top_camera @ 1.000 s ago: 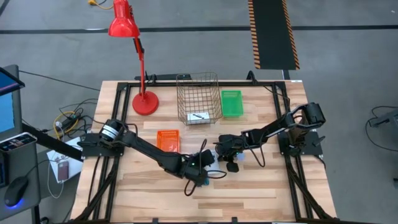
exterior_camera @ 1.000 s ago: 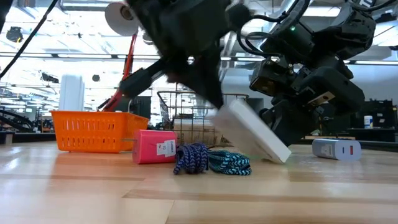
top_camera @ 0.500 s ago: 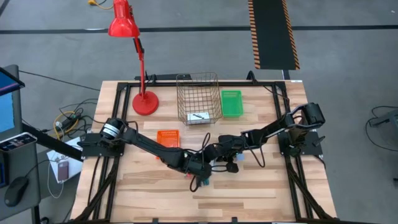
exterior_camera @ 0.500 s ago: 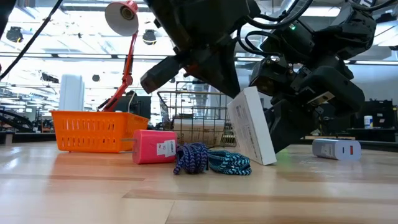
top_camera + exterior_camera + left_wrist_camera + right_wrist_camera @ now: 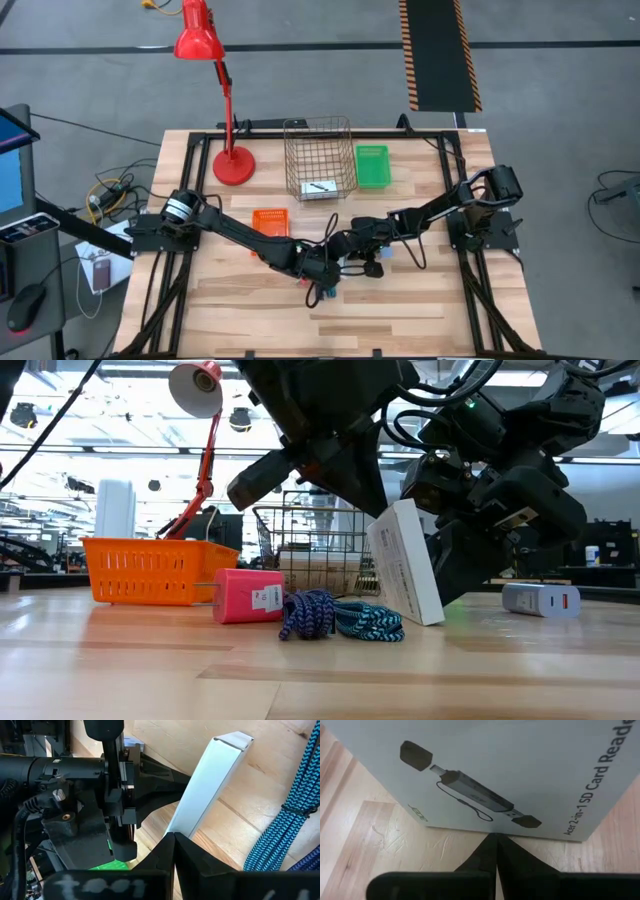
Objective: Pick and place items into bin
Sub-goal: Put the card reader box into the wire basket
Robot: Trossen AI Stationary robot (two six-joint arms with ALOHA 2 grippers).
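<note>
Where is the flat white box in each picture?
High view: flat white cardboard box barely shows mid-table, between the arms.
Low view: centre, tilted on edge.
Left wrist view: slanting strip, upper middle.
Right wrist view: fills the top.
Shared landmark: blue braided cable, beside it.

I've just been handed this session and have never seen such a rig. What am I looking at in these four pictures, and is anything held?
Two dark robot arms work at a wooden table. One picture looks straight down, one looks level across the tabletop, and two come from cameras on the arms' wrists. On the table are a wire basket, a green bin, an orange basket, a red lamp, a pink box, a coiled blue-teal cable and a small grey device. Mid-table, a white card-reader box stands nearly upright. The left gripper, shut, meets its edge. The right gripper, shut, points at its printed face. Neither seems to grip it.
</note>
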